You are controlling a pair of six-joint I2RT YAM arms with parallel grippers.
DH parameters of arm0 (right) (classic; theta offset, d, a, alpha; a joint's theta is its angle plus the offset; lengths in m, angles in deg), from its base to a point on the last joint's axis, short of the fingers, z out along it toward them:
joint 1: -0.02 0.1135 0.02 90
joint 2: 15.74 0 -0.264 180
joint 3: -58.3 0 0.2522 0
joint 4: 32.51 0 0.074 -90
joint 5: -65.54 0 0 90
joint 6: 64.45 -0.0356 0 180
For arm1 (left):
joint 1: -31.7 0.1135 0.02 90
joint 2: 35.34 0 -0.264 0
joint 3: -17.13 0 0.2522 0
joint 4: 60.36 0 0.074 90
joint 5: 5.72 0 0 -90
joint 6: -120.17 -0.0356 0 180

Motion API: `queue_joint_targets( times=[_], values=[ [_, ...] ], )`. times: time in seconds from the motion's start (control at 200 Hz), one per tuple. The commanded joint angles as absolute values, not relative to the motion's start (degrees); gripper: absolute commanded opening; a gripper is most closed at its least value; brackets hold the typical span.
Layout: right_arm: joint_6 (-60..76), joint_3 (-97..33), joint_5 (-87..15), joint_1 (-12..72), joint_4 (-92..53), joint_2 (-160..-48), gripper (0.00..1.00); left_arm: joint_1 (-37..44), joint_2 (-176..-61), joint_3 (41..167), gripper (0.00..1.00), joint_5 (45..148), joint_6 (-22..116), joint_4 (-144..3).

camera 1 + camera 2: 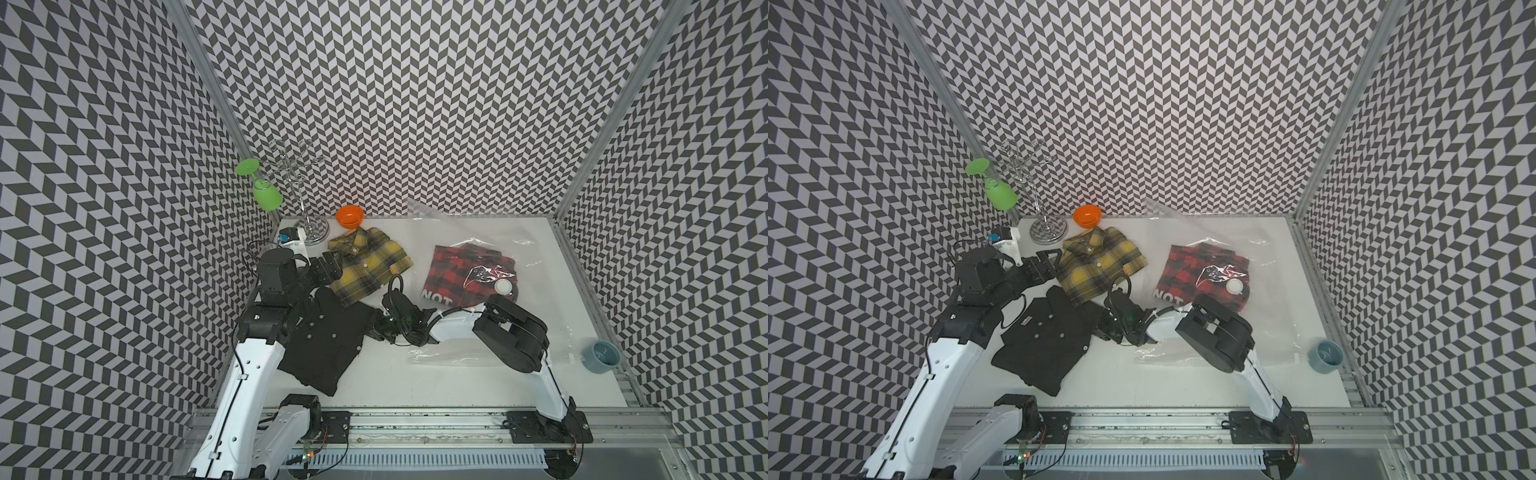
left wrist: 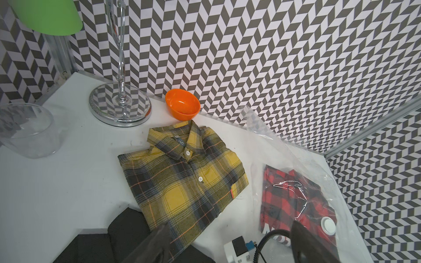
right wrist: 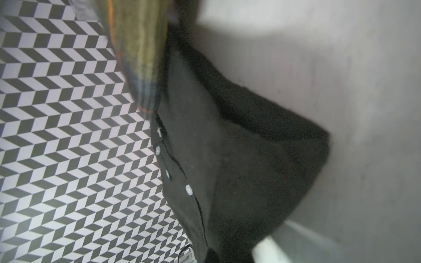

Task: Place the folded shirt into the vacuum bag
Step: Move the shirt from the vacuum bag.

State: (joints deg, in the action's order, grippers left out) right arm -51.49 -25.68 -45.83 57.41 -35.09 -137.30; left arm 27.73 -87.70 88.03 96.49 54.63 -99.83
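Note:
A black folded shirt (image 1: 324,345) lies at the front left of the white table, and my right gripper (image 1: 372,328) is shut on its right edge. In the right wrist view the black cloth (image 3: 239,159) takes up the middle of the frame and bunches at the jaws. A yellow plaid shirt (image 1: 365,262) lies behind it. My left gripper (image 1: 328,266) stands open high above the table, holding nothing. The clear vacuum bag (image 1: 552,249) lies at the right with a red plaid shirt (image 1: 465,266) inside and a round white valve (image 1: 503,286) on top.
An orange bowl (image 1: 350,216) and a chrome rack (image 1: 313,230) holding a green wine glass (image 1: 268,195) stand at the back left. A blue-grey cup (image 1: 600,356) sits at the right edge. A clear glass bowl (image 2: 25,129) shows in the left wrist view.

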Motion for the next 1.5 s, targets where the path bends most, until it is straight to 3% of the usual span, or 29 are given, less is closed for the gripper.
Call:
queue_joint_targets(
  times=[0.0, 0.2, 0.356, 0.561, 0.741, 0.926, 1.017, 1.132, 1.222, 1.322, 1.492],
  values=[
    [-49.54, -26.06, -47.27, 59.27, -36.03, -128.62, 0.04, 28.14, -86.42, 91.20, 0.82, 98.52, 55.66, -98.89],
    [-40.67, -27.19, -41.73, 59.78, -24.52, -121.29, 0.03, 28.10, -87.09, 93.29, 0.82, 99.59, 55.84, -98.66],
    [-21.95, -31.05, -37.55, 57.74, -9.36, -118.74, 0.03, 28.14, -86.47, 91.53, 0.81, 100.23, 55.92, -98.43],
    [-12.42, -19.73, -25.04, 53.08, -3.07, -105.84, 0.00, 28.01, -86.37, 88.35, 0.81, 102.19, 57.11, -96.24],
    [-24.56, 1.40, -29.86, 40.53, -12.59, -90.77, 0.00, 25.43, -87.72, 84.38, 0.80, 101.77, 59.57, -92.97],
    [-50.90, 24.74, -34.74, 31.94, -36.05, -79.93, 0.00, 13.43, -91.17, 83.57, 0.80, 93.27, 60.33, -91.03],
    [-60.19, 28.12, -31.20, 31.92, -38.57, -76.55, 0.00, 8.42, -92.84, 82.40, 0.80, 91.57, 61.82, -89.59],
    [-58.94, 24.21, -26.13, 32.07, -30.92, -74.02, 0.00, 3.68, -94.39, 79.77, 0.80, 90.13, 63.48, -88.67],
    [-51.98, 19.33, -26.04, 31.96, -22.50, -74.87, 0.08, 2.10, -94.41, 76.74, 0.79, 90.56, 64.81, -88.09],
    [-42.85, 17.32, -29.54, 32.06, -16.61, -77.16, 0.32, -0.52, -93.99, 73.50, 0.78, 88.99, 66.03, -89.54],
    [-31.94, 13.96, -24.78, 31.22, -3.10, -78.10, 0.57, -7.27, -92.68, 67.21, 0.79, 88.90, 69.53, -91.43]
  ],
)
